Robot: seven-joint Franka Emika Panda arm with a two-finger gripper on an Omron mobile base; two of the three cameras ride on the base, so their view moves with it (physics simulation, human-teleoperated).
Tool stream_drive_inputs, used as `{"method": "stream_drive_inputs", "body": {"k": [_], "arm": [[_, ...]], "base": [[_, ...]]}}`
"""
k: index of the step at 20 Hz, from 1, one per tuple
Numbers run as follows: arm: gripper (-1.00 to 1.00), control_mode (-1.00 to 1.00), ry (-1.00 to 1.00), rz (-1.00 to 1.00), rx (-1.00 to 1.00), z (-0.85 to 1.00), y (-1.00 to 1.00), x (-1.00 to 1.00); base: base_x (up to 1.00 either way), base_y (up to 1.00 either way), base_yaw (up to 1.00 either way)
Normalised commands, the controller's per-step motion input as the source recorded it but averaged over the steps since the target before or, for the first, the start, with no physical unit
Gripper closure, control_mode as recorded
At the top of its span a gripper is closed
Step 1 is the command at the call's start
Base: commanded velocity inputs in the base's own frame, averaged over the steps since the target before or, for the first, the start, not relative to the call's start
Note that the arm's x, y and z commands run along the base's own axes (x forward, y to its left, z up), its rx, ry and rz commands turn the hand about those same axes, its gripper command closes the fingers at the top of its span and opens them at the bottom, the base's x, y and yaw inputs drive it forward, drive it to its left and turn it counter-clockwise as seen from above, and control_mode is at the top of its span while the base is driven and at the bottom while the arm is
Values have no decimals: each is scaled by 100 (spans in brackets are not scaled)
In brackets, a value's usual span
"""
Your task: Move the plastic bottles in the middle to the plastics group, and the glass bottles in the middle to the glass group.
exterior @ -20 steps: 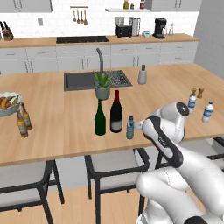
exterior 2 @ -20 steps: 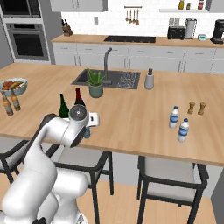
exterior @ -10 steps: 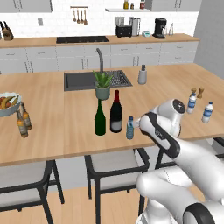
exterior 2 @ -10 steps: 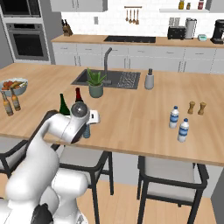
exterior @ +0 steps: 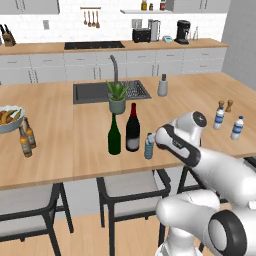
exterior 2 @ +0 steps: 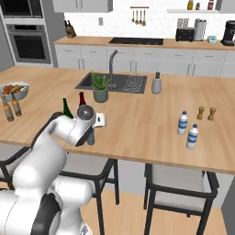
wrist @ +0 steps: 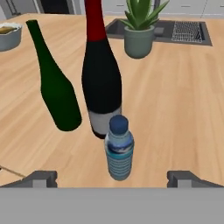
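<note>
- Blue-tinted water bottle (wrist: 119, 148) stands upright near the bench's (exterior: 60, 150) front edge, just in front of the black wine bottle (wrist: 100, 74) and green wine bottle (wrist: 54, 83).
- Gripper (wrist: 112, 178): jaws spread wide, short of the water bottle, holding nothing.

**Around the Sink: Bystanders on the Table**

A sink (exterior: 95, 91) is sitting sunk into the wooden table (exterior: 55, 125), its faucet (exterior: 115, 67) rising behind it. A potted plant (exterior: 117, 97) is standing just in front of the sink's middle. A grey dispenser (exterior: 163, 86) is standing just right of the sink. Far left of the sink, a fruit bowl (exterior: 10, 119) is resting near the table's edge. Well to the right of the sink, two small brown shakers (exterior: 225, 105) are standing side by side. Two dark chairs (exterior: 132, 192) are tucked under the table's near edge, below the sink. Beyond the sink, a toaster (exterior: 142, 35) and coffee maker (exterior: 183, 32) are sitting on the back counter.
</note>
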Motion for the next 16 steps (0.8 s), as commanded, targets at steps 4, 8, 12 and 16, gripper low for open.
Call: {"method": "stream_drive_inputs", "body": {"k": [4, 8, 12, 16], "arm": [[-100, -100, 0, 0, 0, -19, -2, 44], [-100, -100, 0, 0, 0, -26, 0, 45], [-100, -100, 0, 0, 0, -24, 1, 19], [-100, -100, 0, 0, 0, -23, 8, 6]], "base": [[0, 0, 0], [0, 0, 0], [0, 0, 0], [0, 0, 0]]}}
